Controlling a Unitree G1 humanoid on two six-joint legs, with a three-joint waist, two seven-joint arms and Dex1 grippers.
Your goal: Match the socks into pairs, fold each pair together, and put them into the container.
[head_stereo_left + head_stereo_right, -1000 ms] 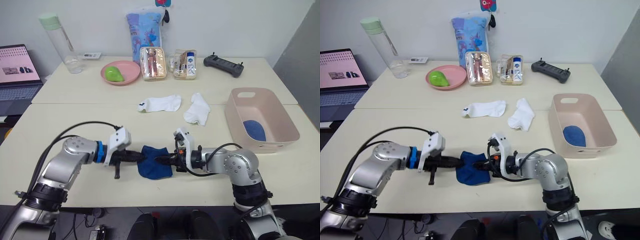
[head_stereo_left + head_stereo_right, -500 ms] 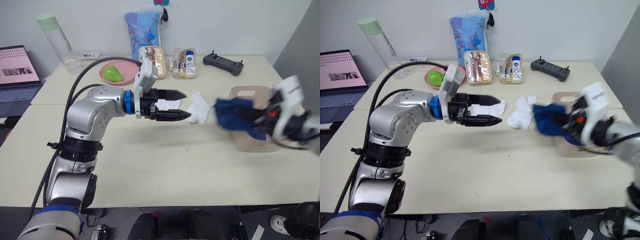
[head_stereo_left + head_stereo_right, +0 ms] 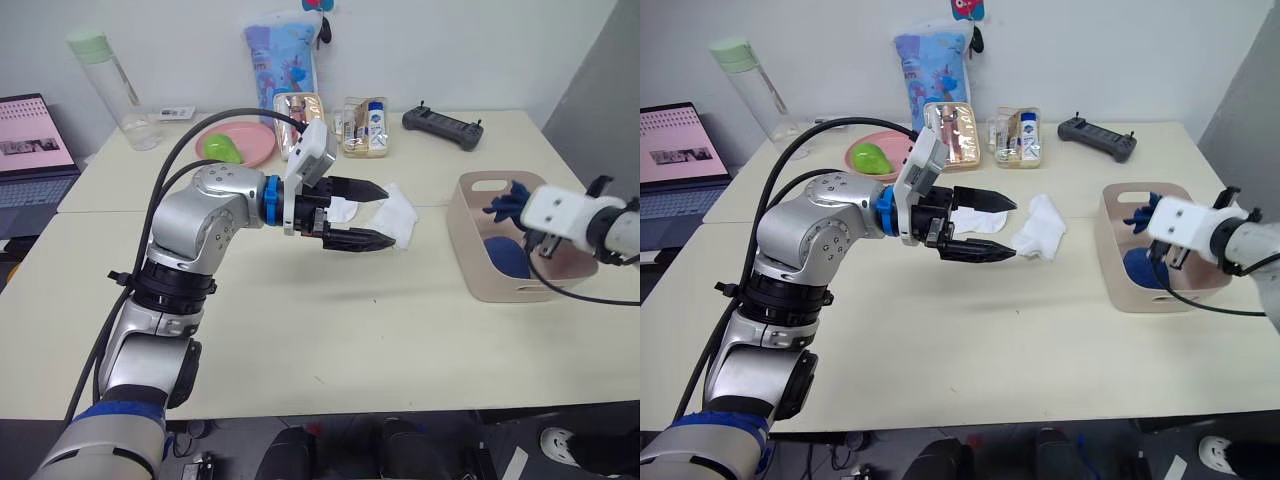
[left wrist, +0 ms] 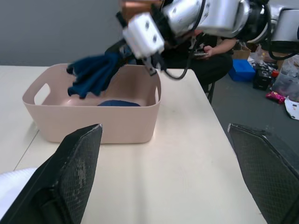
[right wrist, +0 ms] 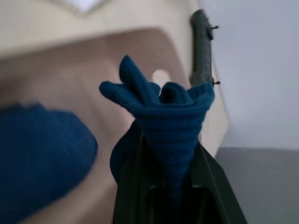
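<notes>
Your right pincer (image 5: 170, 186) clamps blue sock bundle (image 5: 161, 119) over tub (image 3: 470, 265); another blue sock (image 3: 508, 258) lies below inside. Your left pincer (image 3: 383, 213) gapes wide above tabletop (image 3: 330, 330), white sock (image 3: 400, 218) just behind.

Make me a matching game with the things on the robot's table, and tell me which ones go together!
Things:
1. blue folded sock pair
2. crumpled white sock
3. round pink bowl
4. left gripper

Places or states:
A. holds a green fruit
B. held by the right gripper above the pale pink rectangular plastic tub
C. open, hovering over the table
D. lying on the table next to the tub

Pairs: 1-B, 2-D, 3-A, 4-C
</notes>
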